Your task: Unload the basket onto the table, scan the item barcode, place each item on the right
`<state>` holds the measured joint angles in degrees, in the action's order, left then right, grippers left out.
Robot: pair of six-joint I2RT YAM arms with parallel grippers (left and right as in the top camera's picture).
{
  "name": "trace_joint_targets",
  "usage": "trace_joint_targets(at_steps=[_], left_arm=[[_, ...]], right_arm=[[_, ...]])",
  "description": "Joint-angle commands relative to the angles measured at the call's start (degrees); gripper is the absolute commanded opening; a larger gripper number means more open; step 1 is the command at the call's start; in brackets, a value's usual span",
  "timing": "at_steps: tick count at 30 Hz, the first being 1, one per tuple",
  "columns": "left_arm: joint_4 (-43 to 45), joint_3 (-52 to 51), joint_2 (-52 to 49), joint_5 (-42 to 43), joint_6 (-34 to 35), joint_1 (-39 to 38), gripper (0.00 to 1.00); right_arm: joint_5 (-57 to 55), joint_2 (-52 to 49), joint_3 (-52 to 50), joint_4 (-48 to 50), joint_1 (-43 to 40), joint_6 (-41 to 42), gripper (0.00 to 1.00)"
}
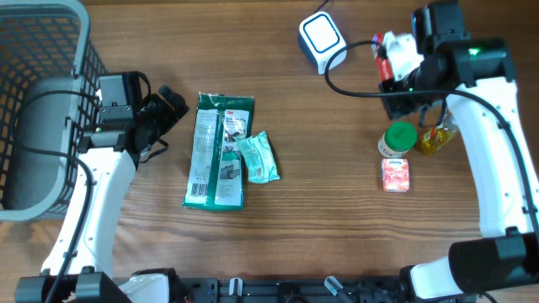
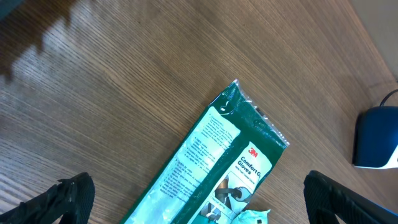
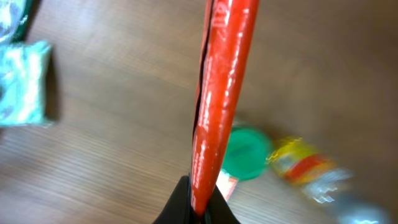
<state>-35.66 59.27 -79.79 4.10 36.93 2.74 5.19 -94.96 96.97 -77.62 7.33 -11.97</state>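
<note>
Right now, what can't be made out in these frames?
- Right wrist: the red packet is held edge-on to the camera, so no barcode face shows.
- Right wrist: the yellow-labelled bottle is blurred and its label is unreadable.
- Left wrist: the glove pack is cut off by the bottom edge, and the scanner by the right edge.
- Overhead: the print on the pink tissue pack is too small to read.

The worktop (image 1: pixel 295 210) carries one glove pack (image 1: pixel 217 151), one teal packet (image 1: pixel 258 158), one green-lidded jar (image 1: pixel 397 139), one yellow bottle (image 1: pixel 435 139) and one pink tissue pack (image 1: pixel 396 175). There is one basket (image 1: pixel 84 50), one scanner (image 1: pixel 321 35) and one red packet (image 3: pixel 221 93).
</note>
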Motion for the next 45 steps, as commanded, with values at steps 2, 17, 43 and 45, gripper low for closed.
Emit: trace_joint_targets(at_steps=[2,17,43,45], left_arm=[[0.22,0.66,0.94,-0.98,-0.66,0.26,1.00],[0.22,0.66,0.94,-0.98,-0.66,0.26,1.00],[0.22,0.66,0.94,-0.98,-0.66,0.26,1.00],[0.22,0.66,0.94,-1.01,-0.66,0.26,1.00]], right_arm=[[7.41,-0.83,-9.73,1.38,0.20,5.44,0.04],[6.51,-0.83,-34.29,21.75,0.20,17.40,0.24],[-0.46,-0.09,-34.21,42.86,24.90,28.72,0.68],[-0.46,-0.33,-34.27,45.62,27.56,28.72,0.68]])
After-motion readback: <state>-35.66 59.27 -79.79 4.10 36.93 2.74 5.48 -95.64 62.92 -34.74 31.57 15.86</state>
